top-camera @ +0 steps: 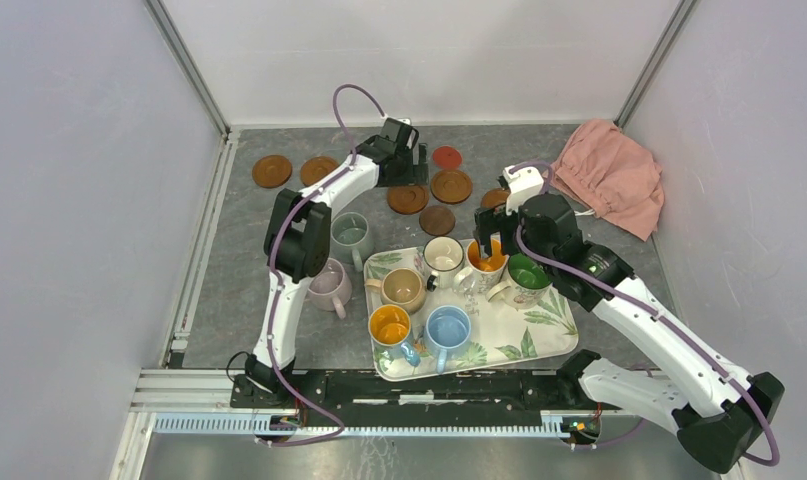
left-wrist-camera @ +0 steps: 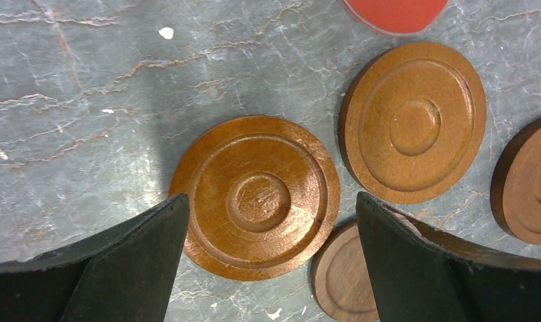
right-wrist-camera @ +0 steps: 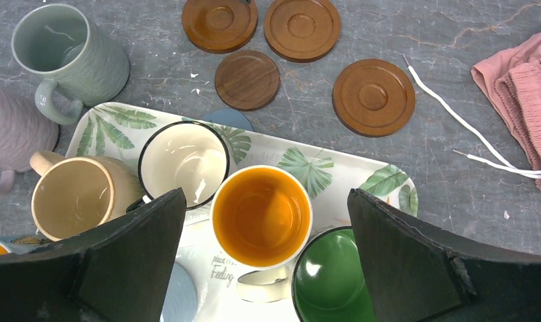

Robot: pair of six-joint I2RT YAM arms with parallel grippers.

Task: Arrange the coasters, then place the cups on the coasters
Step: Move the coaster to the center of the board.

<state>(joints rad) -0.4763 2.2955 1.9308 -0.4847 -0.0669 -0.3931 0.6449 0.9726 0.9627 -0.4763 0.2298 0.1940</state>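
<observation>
Left wrist view: the left fingers (left-wrist-camera: 120,268), two dark matte wedges, stand spread wide and grasp nothing, hanging over the grey, veined, stone-look bench (left-wrist-camera: 86,87). Between their tips lies a glossy wooden coaster (left-wrist-camera: 257,198), round, turned with a raised rim and a sunken centre ring. Just beyond the finger at the frame's right sits a matte wooden coaster (left-wrist-camera: 415,124) of the same turned shape, almost touching the first. A darker walnut coaster (left-wrist-camera: 344,278) is partly hidden by that same finger. Far ahead of the tips, a flat red coaster (left-wrist-camera: 396,10) is cut off by the top edge.

In the right wrist view, the right fingers (right-wrist-camera: 422,268) are equally spread and empty above the leaf-print tray (right-wrist-camera: 334,168). Centred between them stands the orange-inside cup (right-wrist-camera: 262,215), white outside with a smooth glaze. By the finger at the frame's left are the cream cup (right-wrist-camera: 184,162) with its thin dark rim and the tan cup (right-wrist-camera: 76,194). The green-inside cup (right-wrist-camera: 331,282) sits against the other finger's inner edge. Ahead of the tips and off the tray, a ribbed grey-green cup (right-wrist-camera: 63,54) and a ribbed pale pink cup (right-wrist-camera: 16,131) stand on the bench. A grey-blue coaster (right-wrist-camera: 228,119) shows at the tray's far edge. A crumpled pink cloth (right-wrist-camera: 522,87) lies out past the right-side finger.
</observation>
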